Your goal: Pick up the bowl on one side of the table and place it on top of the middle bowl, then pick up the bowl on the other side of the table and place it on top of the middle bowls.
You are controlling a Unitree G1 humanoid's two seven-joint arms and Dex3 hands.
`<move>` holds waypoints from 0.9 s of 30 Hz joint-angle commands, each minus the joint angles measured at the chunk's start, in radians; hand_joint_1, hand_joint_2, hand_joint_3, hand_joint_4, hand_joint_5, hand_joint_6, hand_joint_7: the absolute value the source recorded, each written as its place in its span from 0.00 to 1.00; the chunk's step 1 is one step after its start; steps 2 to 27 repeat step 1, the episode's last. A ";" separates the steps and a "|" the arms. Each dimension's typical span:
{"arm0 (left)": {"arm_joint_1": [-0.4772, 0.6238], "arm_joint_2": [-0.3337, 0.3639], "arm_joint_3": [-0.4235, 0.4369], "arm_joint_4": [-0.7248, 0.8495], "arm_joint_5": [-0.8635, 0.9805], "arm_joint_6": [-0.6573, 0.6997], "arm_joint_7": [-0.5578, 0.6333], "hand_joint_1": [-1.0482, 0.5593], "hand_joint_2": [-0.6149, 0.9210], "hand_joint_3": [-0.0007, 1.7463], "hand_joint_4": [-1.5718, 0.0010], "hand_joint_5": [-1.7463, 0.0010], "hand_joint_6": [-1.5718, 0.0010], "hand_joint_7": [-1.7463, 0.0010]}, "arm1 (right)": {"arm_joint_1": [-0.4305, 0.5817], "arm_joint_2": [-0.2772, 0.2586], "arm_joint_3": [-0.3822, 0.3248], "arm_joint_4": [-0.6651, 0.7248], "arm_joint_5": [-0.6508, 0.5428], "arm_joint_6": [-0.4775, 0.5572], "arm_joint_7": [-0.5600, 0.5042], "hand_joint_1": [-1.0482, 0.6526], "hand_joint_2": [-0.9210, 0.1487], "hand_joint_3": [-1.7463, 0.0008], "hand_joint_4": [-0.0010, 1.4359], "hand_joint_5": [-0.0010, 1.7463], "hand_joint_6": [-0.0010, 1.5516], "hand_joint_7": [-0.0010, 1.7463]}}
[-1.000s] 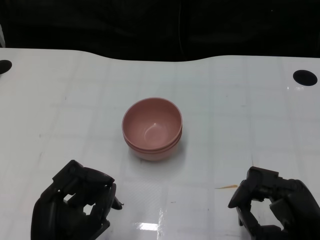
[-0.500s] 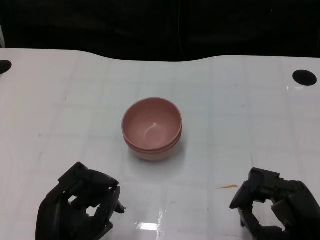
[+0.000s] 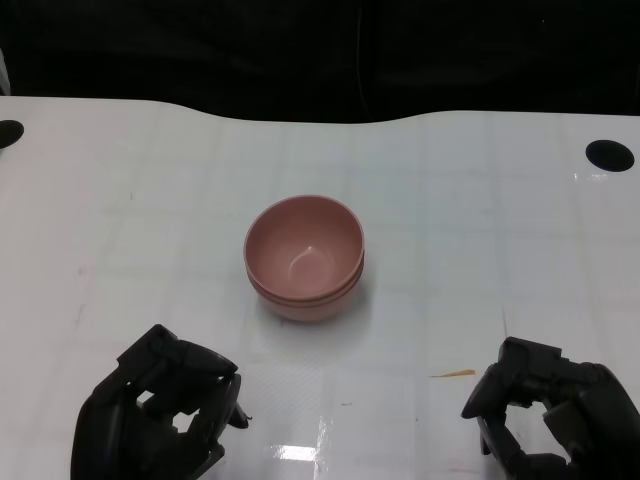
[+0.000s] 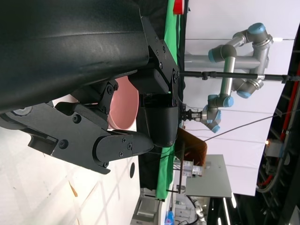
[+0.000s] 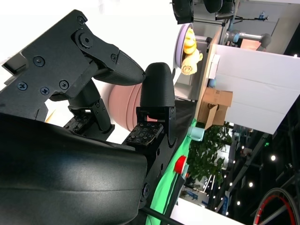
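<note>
A stack of pink bowls (image 3: pixel 305 257) sits nested at the middle of the white table (image 3: pixel 480 240); layered rims show along its side. My left hand (image 3: pixel 160 415) rests near the front left edge, its fingers curled in and holding nothing. My right hand (image 3: pixel 550 410) lies near the front right edge, likewise curled and empty. Both hands are well apart from the stack. Through the fingers, the left wrist view catches part of the pink bowls (image 4: pixel 123 104), and the right wrist view shows the pink bowls (image 5: pixel 123 109) as well.
Black round holes mark the table's far right (image 3: pixel 609 154) and far left (image 3: pixel 8 132). A small orange mark (image 3: pixel 452 373) lies on the surface near my right hand. The table's far edge meets a dark backdrop.
My left hand has sunk a little. The right hand has sunk slightly. The bowls have not moved.
</note>
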 commanded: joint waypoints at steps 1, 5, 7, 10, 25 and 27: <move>0.006 0.003 0.012 -0.011 0.000 0.003 -0.009 0.47 0.91 0.27 0.53 0.01 0.51 0.22 | 0.003 -0.008 -0.009 -0.015 0.011 0.002 0.002 0.52 0.46 0.28 0.61 0.95 0.54 0.75; 0.006 0.003 0.012 -0.011 0.000 0.003 -0.009 0.47 0.91 0.27 0.53 0.01 0.51 0.22 | 0.003 -0.008 -0.009 -0.015 0.011 0.002 0.002 0.52 0.46 0.28 0.61 0.95 0.54 0.75; 0.006 0.003 0.012 -0.011 0.000 0.003 -0.009 0.47 0.91 0.27 0.53 0.01 0.51 0.22 | 0.003 -0.008 -0.009 -0.015 0.011 0.002 0.002 0.52 0.46 0.28 0.61 0.95 0.54 0.75; 0.006 0.003 0.012 -0.011 0.000 0.003 -0.009 0.47 0.91 0.27 0.53 0.01 0.51 0.22 | 0.003 -0.008 -0.009 -0.015 0.011 0.002 0.002 0.52 0.46 0.28 0.61 0.95 0.54 0.75; 0.006 0.003 0.012 -0.011 0.000 0.003 -0.009 0.47 0.91 0.27 0.53 0.01 0.51 0.22 | 0.003 -0.008 -0.009 -0.015 0.011 0.002 0.002 0.52 0.46 0.28 0.61 0.95 0.54 0.75; 0.006 0.003 0.012 -0.011 0.000 0.003 -0.009 0.47 0.91 0.27 0.53 0.01 0.51 0.22 | 0.003 -0.008 -0.009 -0.015 0.011 0.002 0.002 0.52 0.46 0.28 0.61 0.95 0.54 0.75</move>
